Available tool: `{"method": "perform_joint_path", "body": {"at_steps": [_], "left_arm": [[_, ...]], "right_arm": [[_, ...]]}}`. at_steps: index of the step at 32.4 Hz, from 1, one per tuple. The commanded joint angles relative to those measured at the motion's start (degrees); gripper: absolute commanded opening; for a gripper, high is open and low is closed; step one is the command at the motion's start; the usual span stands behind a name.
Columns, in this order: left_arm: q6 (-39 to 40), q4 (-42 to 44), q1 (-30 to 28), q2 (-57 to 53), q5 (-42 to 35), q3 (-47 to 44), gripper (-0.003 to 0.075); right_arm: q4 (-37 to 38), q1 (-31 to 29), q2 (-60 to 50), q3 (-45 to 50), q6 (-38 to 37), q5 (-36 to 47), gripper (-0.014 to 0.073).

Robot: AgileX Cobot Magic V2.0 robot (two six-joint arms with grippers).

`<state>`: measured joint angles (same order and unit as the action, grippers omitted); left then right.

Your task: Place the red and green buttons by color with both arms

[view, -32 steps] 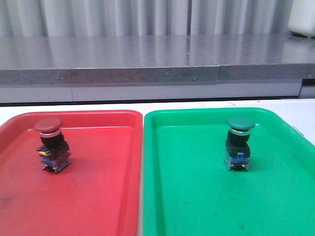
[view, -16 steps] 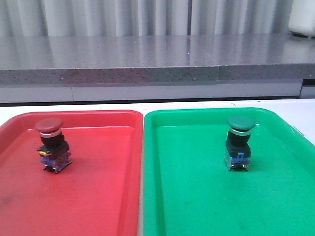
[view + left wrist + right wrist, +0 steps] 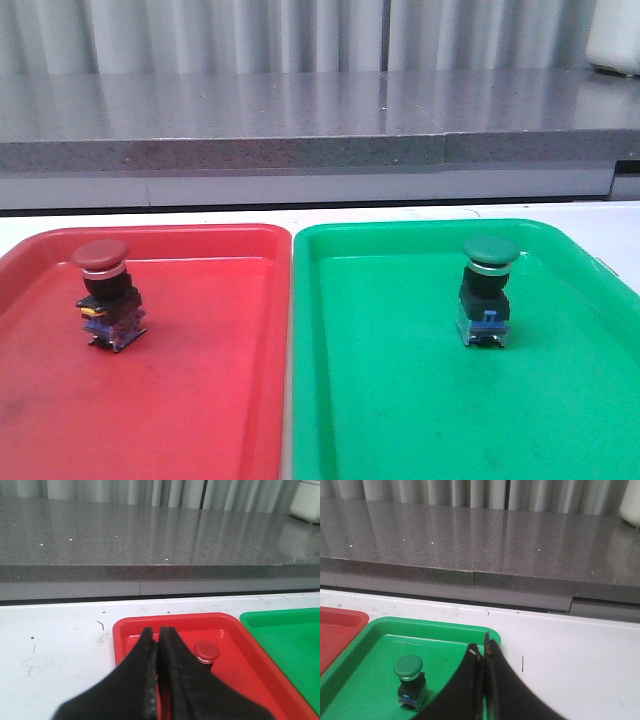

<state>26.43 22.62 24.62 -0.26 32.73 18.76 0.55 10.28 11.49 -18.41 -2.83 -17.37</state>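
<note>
On the white table (image 3: 620, 225) two plastic trays lie side by side, their long edges almost touching: the red tray (image 3: 200, 400) on the robot's left and the green tray (image 3: 420, 420) on its right. Behind them runs a grey speckled ledge (image 3: 300, 150) below a pleated curtain.

Neither arm shows in the front view. Each wrist view shows its own pincer, held back from the trays. The left gripper (image 3: 159, 632) has its two black fingers pressed together with nothing between them; the right gripper (image 3: 481, 650) is likewise closed and empty.

Smallest are the two buttons. The red button (image 3: 105, 295) stands upright in the red tray, toward its far left part. The green button (image 3: 487, 290) stands upright in the green tray, toward its far right part. Each has a silver collar, a black body and a bluish base resting on the tray floor.
</note>
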Motion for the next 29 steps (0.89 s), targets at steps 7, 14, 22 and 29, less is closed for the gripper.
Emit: {"method": "perform_joint_path", "body": {"at_steps": [7, 14, 22, 29], "left_arm": [[-16.43, -14.2, -2.68, -1.02, -16.41, -4.86, -0.002], [-17.05, -18.48, -10.55, -1.02, -25.51, -11.88, -0.002], [-17.05, -18.76, -16.99, -1.02, -33.95, -20.52, -0.002], [-17.05, -19.05, -19.89, -1.02, -31.64, -20.44, -0.002]], "right_arm": [[0.53, -0.35, 0.53, -1.44, 0.44, 4.23, -0.0109], [0.53, -0.35, 0.53, -1.44, 0.44, 4.27, -0.0109], [0.53, -0.35, 0.53, -1.44, 0.44, 4.27, -0.0109], [0.53, -0.35, 0.53, -1.44, 0.44, 4.27, -0.0109]]}}
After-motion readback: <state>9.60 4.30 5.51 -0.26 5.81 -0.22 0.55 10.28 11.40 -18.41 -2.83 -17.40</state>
